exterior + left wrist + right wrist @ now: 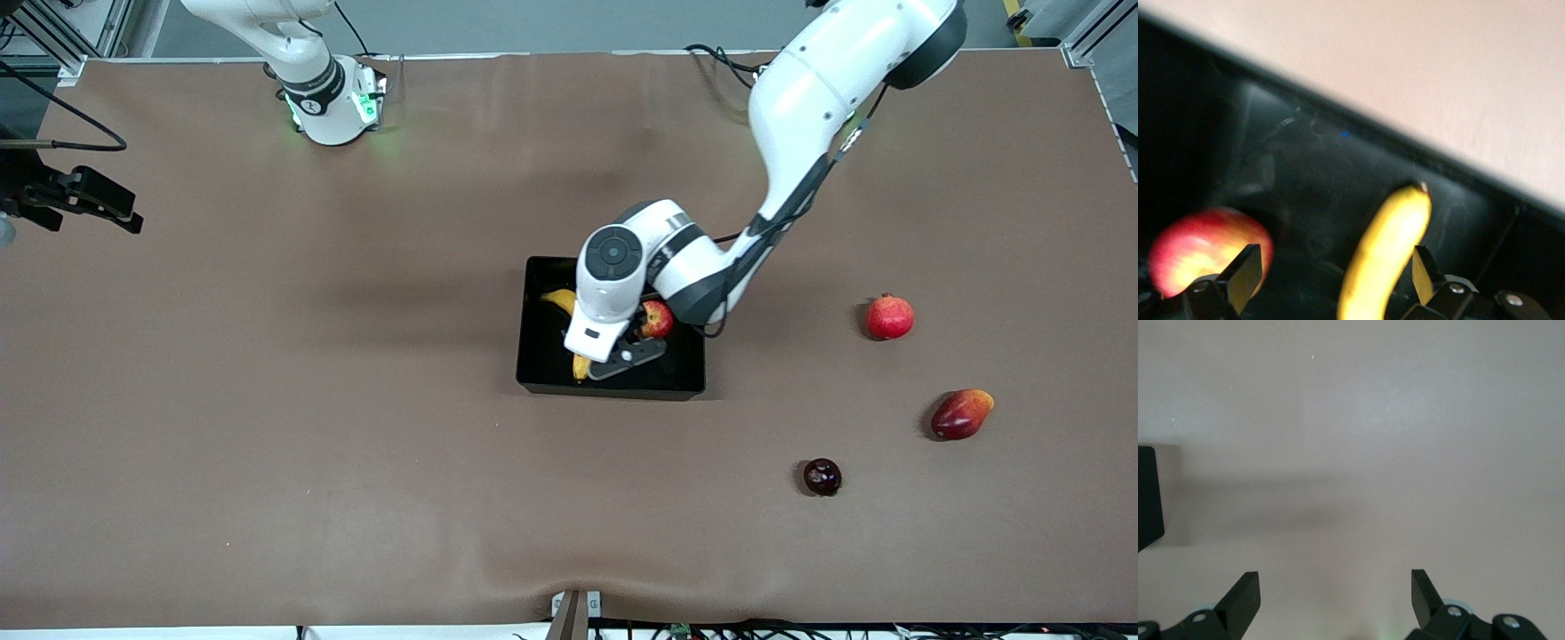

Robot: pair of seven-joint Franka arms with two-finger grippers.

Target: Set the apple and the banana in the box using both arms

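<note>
Fingers apart on both, our left gripper (1331, 277) straddles the banana (1381, 257) beside the apple (1201, 253), both resting in the box (542, 373), while our right gripper (1335, 597) waits over bare table.

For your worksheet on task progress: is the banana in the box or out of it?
In. The banana lies on the floor of the box beside the apple, with the open left gripper astride it.

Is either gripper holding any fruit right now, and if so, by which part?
Nothing is held. The left gripper is open over the box, its fingers clear of the banana and the apple. The right gripper is open over bare table.
</note>
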